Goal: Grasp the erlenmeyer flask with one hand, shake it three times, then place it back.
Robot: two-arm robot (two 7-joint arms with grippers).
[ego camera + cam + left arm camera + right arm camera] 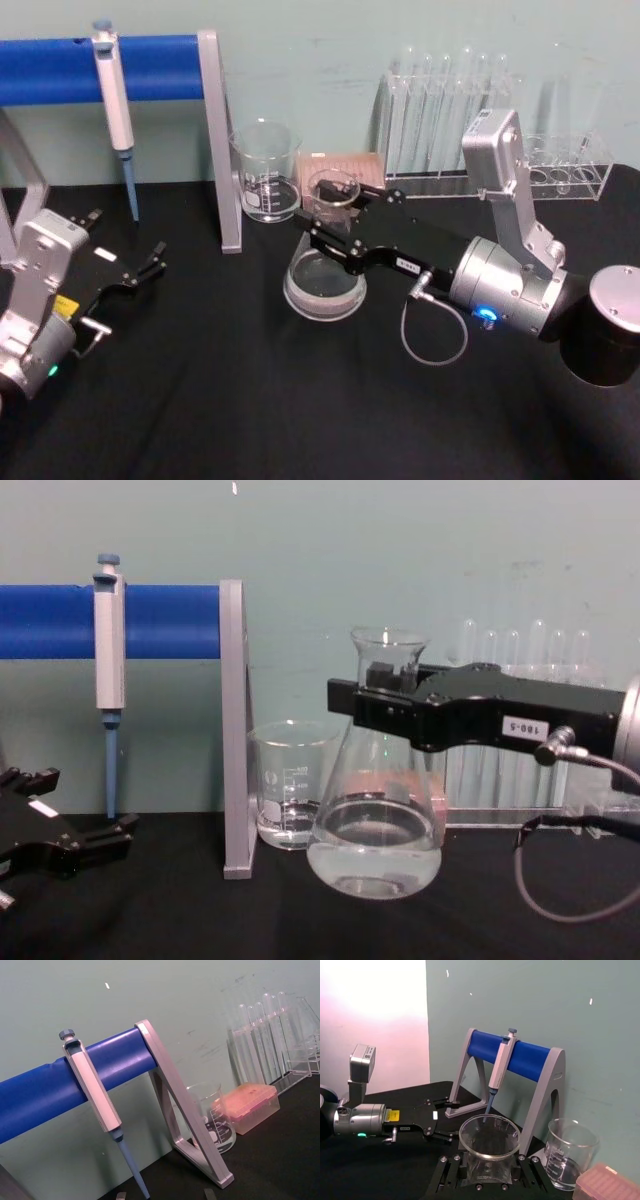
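The erlenmeyer flask [325, 282] is clear glass with a little clear liquid in its wide base, held upright a little above the table's middle. My right gripper [335, 218], black with a white label, grey cable and silver wrist, reaches in from the right and is shut on the flask's neck just under the rim. From the chest, the flask [380, 830] shows with the right gripper [385, 705] across its neck. The base does not touch the cloth. The flask's rim [490, 1136] sits between the jaws in the right wrist view. My left gripper [147, 265] rests open at the far left.
A glass beaker [267, 170] stands just behind the flask, beside a grey stand [225, 140] with a blue bar holding a pipette [115, 100]. A pink tip box [352, 165] and a test tube rack [450, 120] line the back. A black cylinder [610, 335] sits far right.
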